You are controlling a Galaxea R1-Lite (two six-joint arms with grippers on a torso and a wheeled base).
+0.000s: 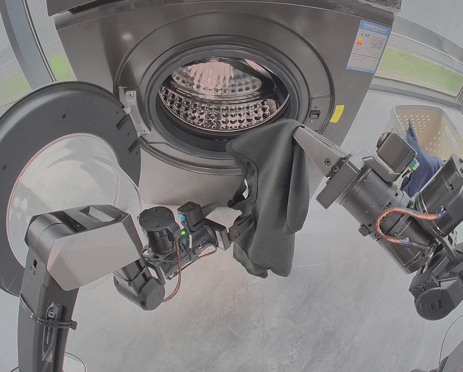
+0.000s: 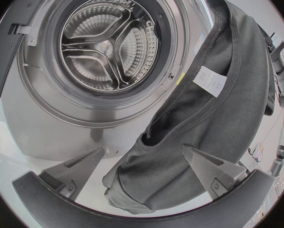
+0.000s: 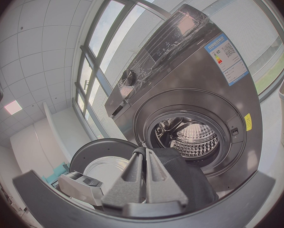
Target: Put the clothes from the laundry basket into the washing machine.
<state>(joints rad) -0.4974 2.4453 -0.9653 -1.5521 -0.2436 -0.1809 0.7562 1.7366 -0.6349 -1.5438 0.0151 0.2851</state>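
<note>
A dark grey garment (image 1: 270,192) hangs in front of the washing machine (image 1: 216,42), just below the rim of its open drum (image 1: 221,99). My right gripper (image 1: 299,130) is shut on the garment's top edge, and its fingers (image 3: 154,174) pinch the fabric (image 3: 183,171). Lower down, my left gripper (image 1: 240,228) is at the garment's hanging edge. It stands open (image 2: 142,154), and the cloth (image 2: 205,111) drapes partly between its fingers (image 2: 208,165). The drum (image 2: 107,45) has no clothes in it. A white laundry basket (image 1: 438,125) at the right holds blue clothing (image 1: 422,169).
The machine's round door (image 1: 50,161) is swung open to the left, close to my left arm. Grey floor (image 1: 272,316) spreads out in front of the machine. Windows run behind it.
</note>
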